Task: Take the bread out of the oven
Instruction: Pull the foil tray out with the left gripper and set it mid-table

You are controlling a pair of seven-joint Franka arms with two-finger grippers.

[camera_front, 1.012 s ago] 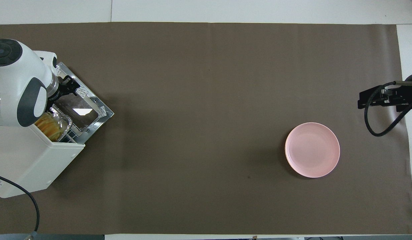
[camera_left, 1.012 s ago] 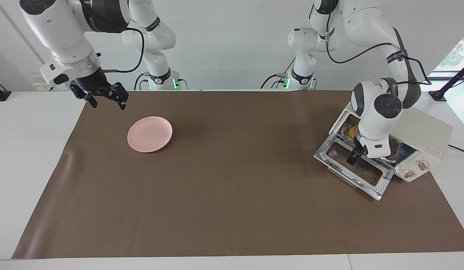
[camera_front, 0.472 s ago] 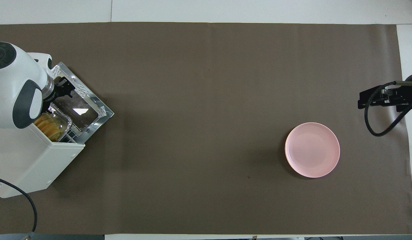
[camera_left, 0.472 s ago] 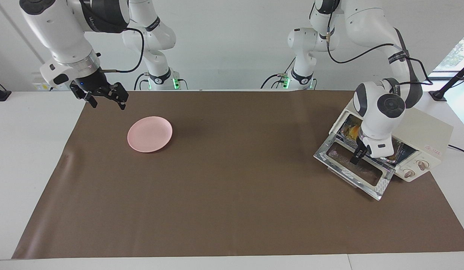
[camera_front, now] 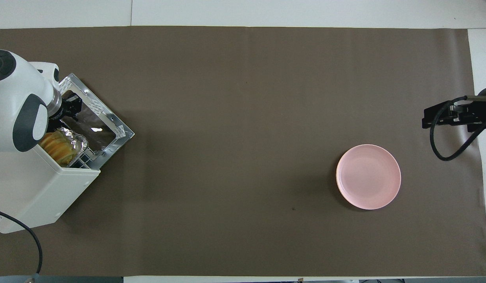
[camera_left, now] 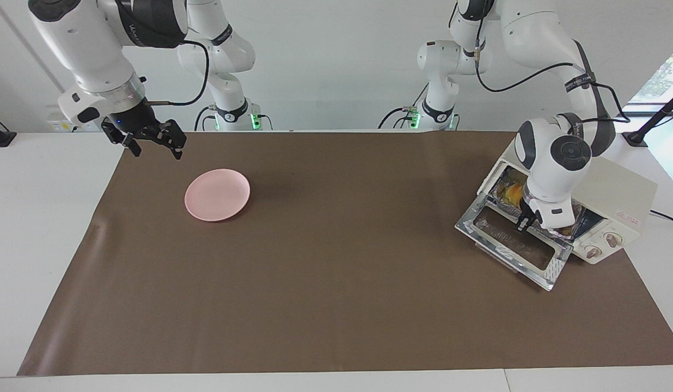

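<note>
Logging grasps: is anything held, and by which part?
Cannot be told: left end effector sits at the front rim of the foil tray in the oven mouth; right end effector holds nothing.

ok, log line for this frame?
oven: door down | bread: inside, on foil tray | left gripper: at tray edge | right gripper: open, waiting near plate

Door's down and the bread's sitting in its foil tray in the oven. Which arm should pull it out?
Left. Its tool is already at the foil tray in the oven mouth, beside the bread. The right tool waits near the pink plate.
</note>
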